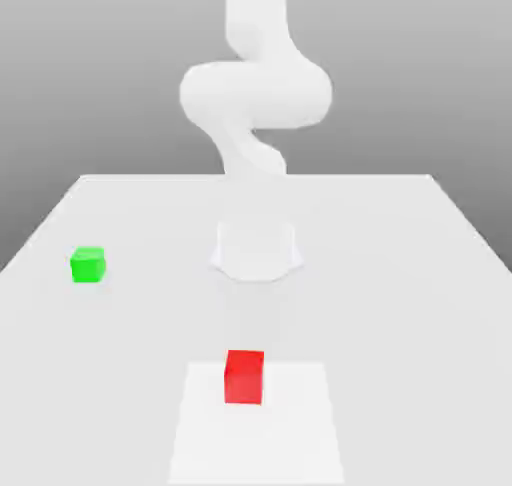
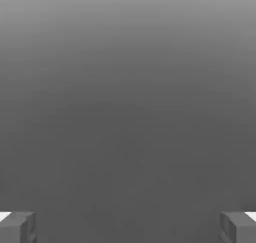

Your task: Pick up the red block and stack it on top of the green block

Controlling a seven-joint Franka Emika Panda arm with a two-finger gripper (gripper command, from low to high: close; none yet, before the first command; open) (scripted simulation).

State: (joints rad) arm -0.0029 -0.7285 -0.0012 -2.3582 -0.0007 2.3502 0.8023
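The red block (image 1: 244, 376) is a small, plain, bright red cube. It rests upright on a paler square patch (image 1: 300, 434) at the near edge of the white table (image 1: 400, 274), central in the exterior view. The green block (image 1: 88, 264), a slightly smaller plain cube, sits well apart toward the exterior view's left. My arm (image 1: 255, 94) rises behind both blocks. Nothing lies between the blocks. My gripper (image 2: 128, 227) is released: the fingertips (image 2: 17, 226) stand wide apart, holding nothing.
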